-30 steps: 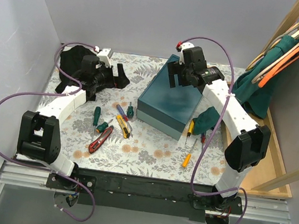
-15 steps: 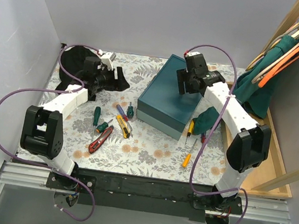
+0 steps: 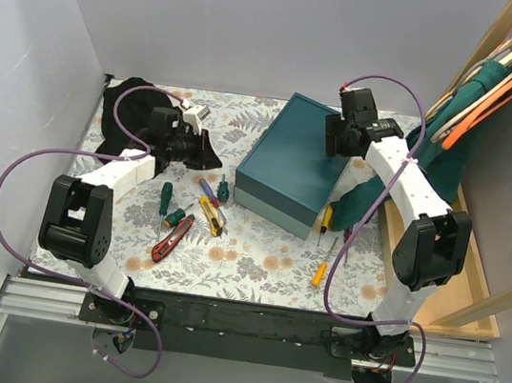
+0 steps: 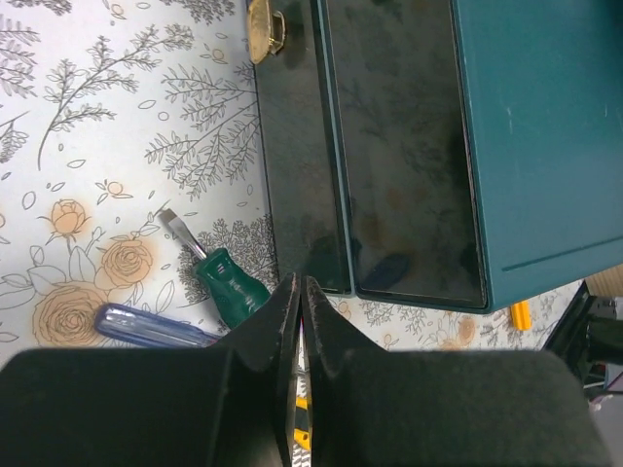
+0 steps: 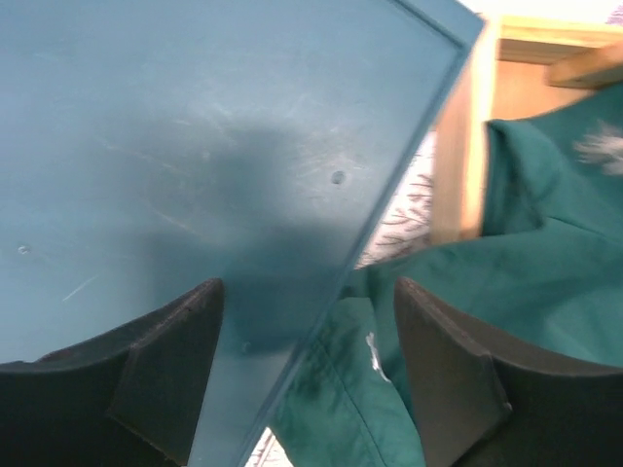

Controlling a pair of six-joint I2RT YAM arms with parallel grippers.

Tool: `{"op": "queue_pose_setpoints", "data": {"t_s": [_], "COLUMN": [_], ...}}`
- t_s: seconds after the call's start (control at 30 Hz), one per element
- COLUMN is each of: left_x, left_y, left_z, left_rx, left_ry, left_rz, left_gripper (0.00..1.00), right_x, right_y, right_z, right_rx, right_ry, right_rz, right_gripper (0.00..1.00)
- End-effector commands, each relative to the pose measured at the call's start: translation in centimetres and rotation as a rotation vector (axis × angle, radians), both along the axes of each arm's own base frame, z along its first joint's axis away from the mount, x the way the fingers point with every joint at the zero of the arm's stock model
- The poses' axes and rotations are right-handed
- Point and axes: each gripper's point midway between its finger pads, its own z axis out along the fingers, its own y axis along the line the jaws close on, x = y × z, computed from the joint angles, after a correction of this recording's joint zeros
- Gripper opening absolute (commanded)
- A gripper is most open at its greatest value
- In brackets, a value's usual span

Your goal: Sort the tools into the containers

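The tools lie loose on the flowered table: a green screwdriver, a blue one, a yellow knife and a red knife left of the dark teal box, and small screwdrivers to its right. The containers are out of view; only the box shows, lid down. My left gripper is shut on nothing, low beside the box's left wall, above a stubby green screwdriver. My right gripper is open, straddling the lid's right edge without touching it.
A black cloth lies at the back left. A teal cloth is bunched against the box's right side, next to a wooden frame with hangers. A gold latch sits on the box's side.
My left gripper has shut and swung right, toward the box. My right arm slid right across the lid to its right edge, its jaws narrowing a little.
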Motion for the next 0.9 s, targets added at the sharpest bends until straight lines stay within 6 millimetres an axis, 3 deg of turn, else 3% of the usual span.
{"op": "queue_pose_setpoints", "data": {"t_s": [0.0, 0.03, 0.13, 0.17, 0.23, 0.27, 0.33, 0.47, 0.53, 0.6, 0.73, 0.87], "left_x": [-0.9, -1.0, -1.9, -2.0, -1.9, -2.0, -1.7, -1.7, -1.6, -1.8, -2.0, -2.3], "left_y": [-1.5, -1.8, -2.9, -3.3, -3.9, -4.5, -5.5, -8.0, -8.3, -8.6, -8.6, -9.2], "left_z": [0.9, 0.7, 0.2, -0.1, 0.0, -0.2, 0.2, 0.8, 0.9, 0.7, 0.5, 0.8], "left_rx": [-0.027, -0.022, -0.008, -0.005, -0.014, -0.018, -0.024, -0.016, -0.016, -0.017, -0.015, -0.008], "left_ry": [-0.033, -0.038, -0.058, -0.056, -0.062, -0.061, -0.080, -0.106, -0.109, -0.101, -0.086, -0.104], "left_rz": [-0.104, -0.120, -0.185, -0.195, -0.200, -0.217, -0.240, -0.306, -0.315, -0.325, -0.326, -0.343], "left_gripper": [0.01, 0.01, 0.01, 0.01, 0.01, 0.01, 0.00, 0.00, 0.00, 0.00, 0.00, 0.00], "right_x": [1.4, 2.0, 3.2, 4.0, 4.9, 5.6, 6.6, 8.1, 7.7, 7.0, 5.9, 5.6], "right_y": [0.8, 1.1, 1.0, 1.2, 1.3, 1.4, 1.2, -0.8, -2.3, -3.3, -4.6, -3.8], "right_z": [-0.8, -1.3, -1.9, -1.1, -1.9, -0.9, -1.9, -0.2, 1.2, 1.3, -0.2, -2.3], "right_rx": [0.099, 0.145, 0.183, 0.191, 0.212, 0.220, 0.210, 0.129, 0.089, 0.065, 0.023, 0.087], "right_ry": [0.034, 0.058, 0.078, 0.055, 0.076, 0.053, 0.064, -0.006, -0.048, -0.053, -0.024, 0.042], "right_rz": [0.058, 0.089, 0.110, 0.127, 0.139, 0.142, 0.135, 0.049, -0.019, -0.062, -0.120, -0.078], "right_gripper": [0.71, 0.62, 0.59, 0.59, 0.59, 0.59, 0.60, 0.68, 0.74, 0.76, 0.79, 0.78]}}
